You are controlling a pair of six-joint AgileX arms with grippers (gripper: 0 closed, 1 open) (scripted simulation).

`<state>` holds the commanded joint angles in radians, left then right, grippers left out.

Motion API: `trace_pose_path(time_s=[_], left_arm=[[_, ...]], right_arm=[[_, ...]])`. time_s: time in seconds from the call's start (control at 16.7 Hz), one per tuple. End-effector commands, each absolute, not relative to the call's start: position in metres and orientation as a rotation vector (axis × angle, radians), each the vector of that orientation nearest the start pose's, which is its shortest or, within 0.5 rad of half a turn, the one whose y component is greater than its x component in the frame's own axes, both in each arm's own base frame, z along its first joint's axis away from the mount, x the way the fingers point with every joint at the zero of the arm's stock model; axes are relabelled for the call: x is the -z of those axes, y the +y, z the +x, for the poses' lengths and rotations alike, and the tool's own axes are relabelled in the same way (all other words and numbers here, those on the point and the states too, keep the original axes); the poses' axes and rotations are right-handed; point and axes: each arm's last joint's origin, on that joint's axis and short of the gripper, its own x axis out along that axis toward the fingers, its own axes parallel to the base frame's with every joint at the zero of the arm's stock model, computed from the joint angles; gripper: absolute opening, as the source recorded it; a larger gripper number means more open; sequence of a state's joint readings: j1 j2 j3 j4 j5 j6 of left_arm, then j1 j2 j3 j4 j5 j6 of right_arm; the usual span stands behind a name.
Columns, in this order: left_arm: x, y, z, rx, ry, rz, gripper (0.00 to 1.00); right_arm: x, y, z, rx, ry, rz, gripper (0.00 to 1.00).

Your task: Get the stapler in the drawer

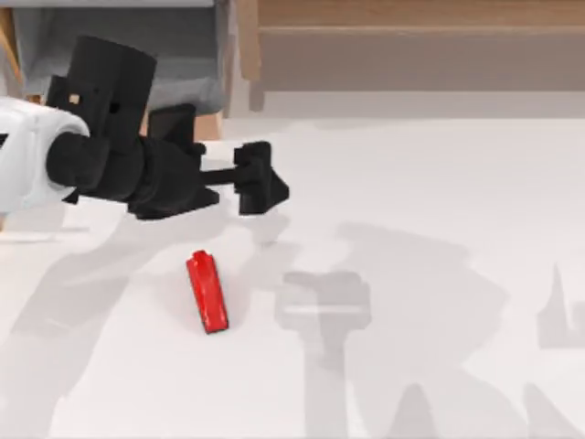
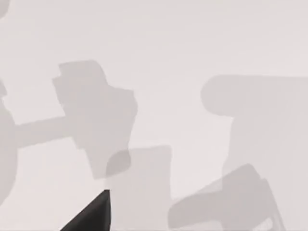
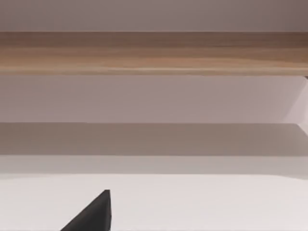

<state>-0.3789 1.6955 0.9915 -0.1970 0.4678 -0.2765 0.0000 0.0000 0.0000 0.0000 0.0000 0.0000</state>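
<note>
My left hand (image 1: 260, 178) hovers above the tabletop (image 1: 439, 229), just beyond the stapler (image 1: 207, 292); I cannot tell its grip state. The glossy red stapler looks stiff, light, perhaps slippery; I'd pinch across its narrow middle.

Left AgileX arm reaching across from the top view's left.
Its black wrist lies nearly level, the left gripper (image 1: 265, 178) pointing toward the right, holding nothing.

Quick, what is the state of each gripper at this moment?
Left gripper: above the white table, beyond the small glossy red stapler, holding nothing; open or closed cannot be told.
Right gripper: cannot be told.
</note>
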Motion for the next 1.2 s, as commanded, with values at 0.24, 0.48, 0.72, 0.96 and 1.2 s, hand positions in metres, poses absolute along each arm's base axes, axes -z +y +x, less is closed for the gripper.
trace_pose_path(time_s=[0.24,0.48,0.72,0.96,1.2], left_arm=[[-0.175,-0.144,0.315,0.468,1.166,-0.367,1.0],[-0.179,-0.156,0.313,0.322,1.272,-0.403,1.0],[-0.182,-0.172,0.307,0.195,1.365,-0.398,1.0],[-0.183,-0.181,0.306,0.007,1.433,-0.354,1.0],[-0.186,-0.185,0.306,-0.16,1.456,-0.279,1.0]], right_arm=[[-0.16,-0.001,0.106,0.0,0.0,0.0,1.0],[-0.16,-0.001,0.106,0.0,0.0,0.0,1.0],[-0.16,-0.001,0.106,0.0,0.0,0.0,1.0],[-0.16,-0.001,0.106,0.0,0.0,0.0,1.0],[-0.16,-0.001,0.106,0.0,0.0,0.0,1.0]])
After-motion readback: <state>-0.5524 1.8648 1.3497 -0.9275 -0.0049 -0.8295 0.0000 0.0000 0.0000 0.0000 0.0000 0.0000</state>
